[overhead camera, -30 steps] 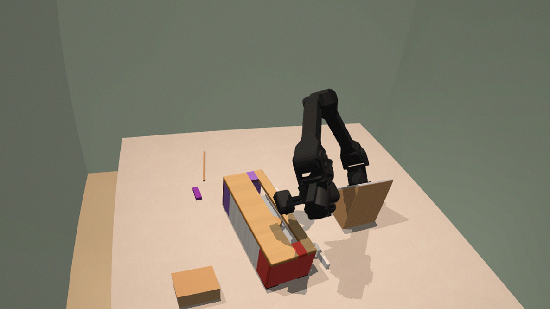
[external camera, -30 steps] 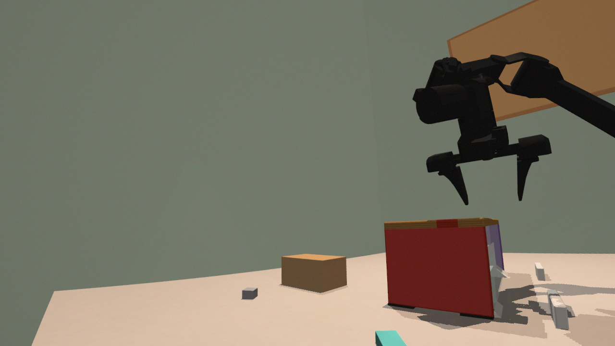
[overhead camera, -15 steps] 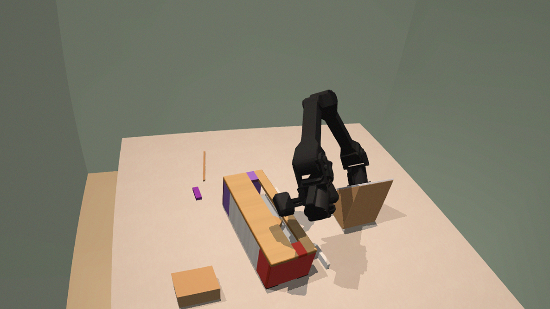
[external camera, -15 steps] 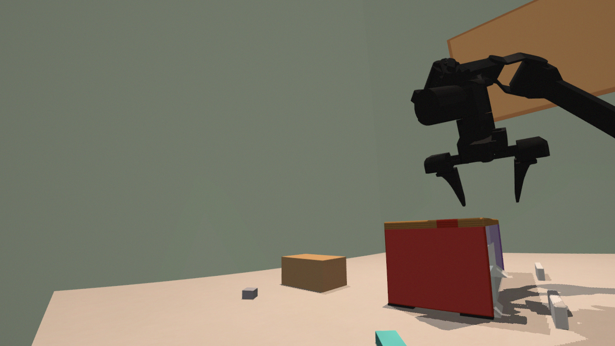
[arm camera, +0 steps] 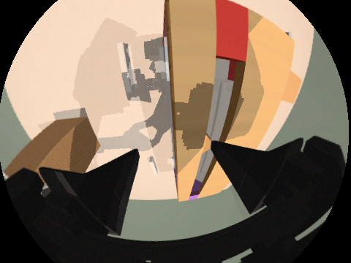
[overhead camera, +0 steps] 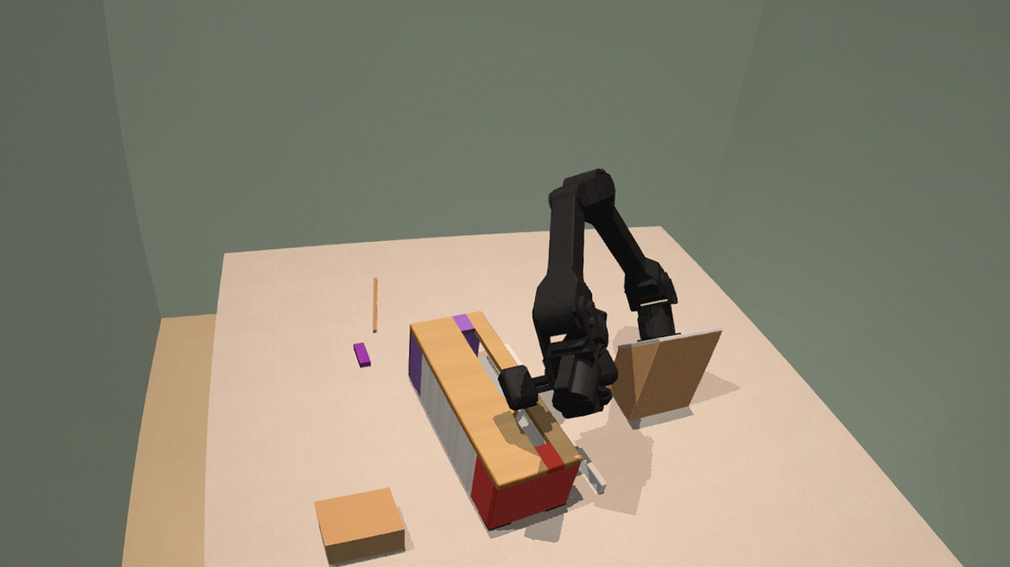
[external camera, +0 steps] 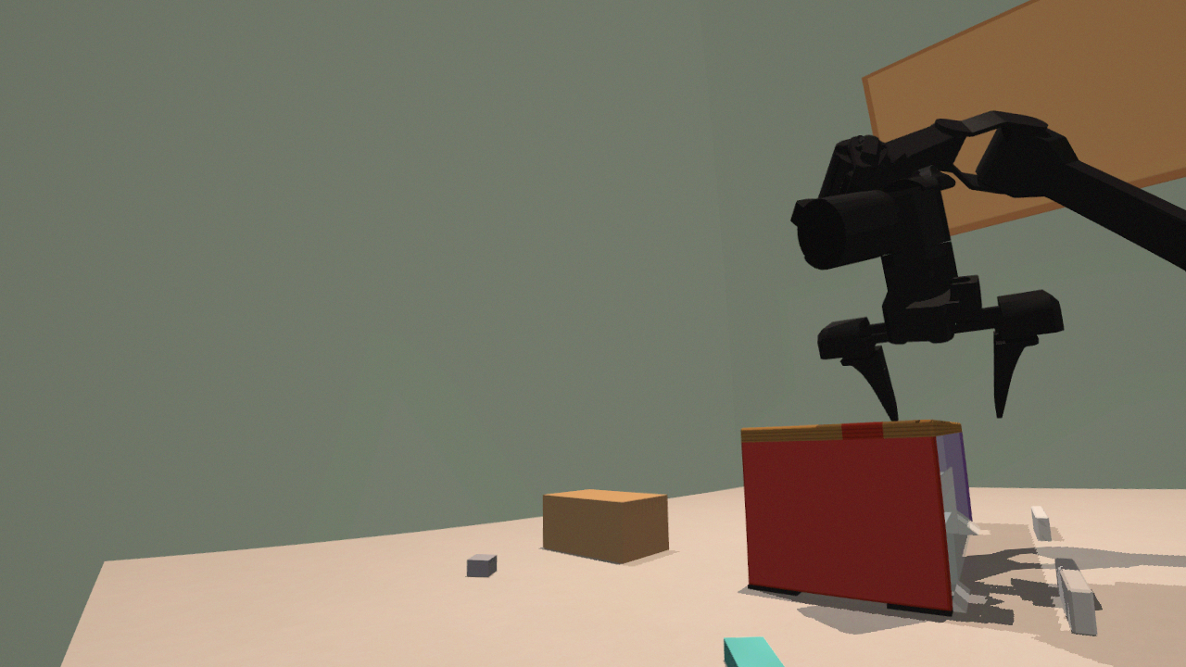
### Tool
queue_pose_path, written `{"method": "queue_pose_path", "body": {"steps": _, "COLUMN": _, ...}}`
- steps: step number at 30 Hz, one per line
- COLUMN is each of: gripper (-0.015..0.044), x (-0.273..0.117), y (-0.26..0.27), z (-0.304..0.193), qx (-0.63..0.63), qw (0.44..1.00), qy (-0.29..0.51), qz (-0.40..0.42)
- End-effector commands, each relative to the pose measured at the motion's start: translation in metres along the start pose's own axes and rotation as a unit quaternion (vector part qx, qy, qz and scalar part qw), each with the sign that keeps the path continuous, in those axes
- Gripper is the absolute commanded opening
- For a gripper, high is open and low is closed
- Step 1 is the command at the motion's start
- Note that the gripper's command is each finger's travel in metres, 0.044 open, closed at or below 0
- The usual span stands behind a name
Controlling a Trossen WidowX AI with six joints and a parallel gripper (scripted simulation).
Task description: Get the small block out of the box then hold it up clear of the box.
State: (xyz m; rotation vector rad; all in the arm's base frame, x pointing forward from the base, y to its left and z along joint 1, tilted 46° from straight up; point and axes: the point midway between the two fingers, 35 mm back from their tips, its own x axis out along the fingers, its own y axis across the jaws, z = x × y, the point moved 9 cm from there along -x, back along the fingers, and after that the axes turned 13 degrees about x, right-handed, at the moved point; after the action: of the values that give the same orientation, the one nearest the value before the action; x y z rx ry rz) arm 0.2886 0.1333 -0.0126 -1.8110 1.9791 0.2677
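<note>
The box (overhead camera: pixel 447 378) (external camera: pixel 838 514) (arm camera: pixel 191 47) stands upright, with a wooden lid, a red end, a purple end and a long slot in its top. My gripper (external camera: pixel 947 417) (arm camera: pixel 175 149) is open and empty, pointing down just above the lid. In the wrist view the box's front edge runs between the fingertips, with the right fingertip beside the slot and the left one out over the table. Part of the grey shelf (arm camera: pixel 219 98) shows through the slot. A small tan patch lies in the slot near the right fingertip; I cannot tell if it is the block. The fingertips are hidden in the top view.
White bars (overhead camera: pixel 595 477) (external camera: pixel 1078 601) (arm camera: pixel 153 166) lie before the clear front. A tan panel (overhead camera: pixel 668 372) (arm camera: pixel 62 146) stands near the arm base. A brown block (overhead camera: pixel 361 516) (external camera: pixel 605 526), purple piece (overhead camera: pixel 361 354), stick (overhead camera: pixel 374 305), teal piece (external camera: pixel 750 650) and grey cube (external camera: pixel 481 565) lie around.
</note>
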Motion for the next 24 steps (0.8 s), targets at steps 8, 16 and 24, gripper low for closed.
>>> {"method": "queue_pose_path", "body": {"steps": 8, "gripper": 0.0400, "x": 0.019, "y": 0.003, "z": 0.008, "qx": -0.006, "qw": 1.000, "qy": 0.004, "qz": -0.002}}
{"method": "queue_pose_path", "body": {"steps": 16, "gripper": 0.0400, "x": 0.031, "y": 0.004, "z": 0.013, "qx": -0.006, "qw": 1.000, "qy": 0.005, "qz": -0.002}}
{"method": "queue_pose_path", "body": {"steps": 24, "gripper": 0.0400, "x": 0.043, "y": 0.006, "z": 0.016, "qx": -0.006, "qw": 1.000, "qy": 0.006, "qz": -0.002}}
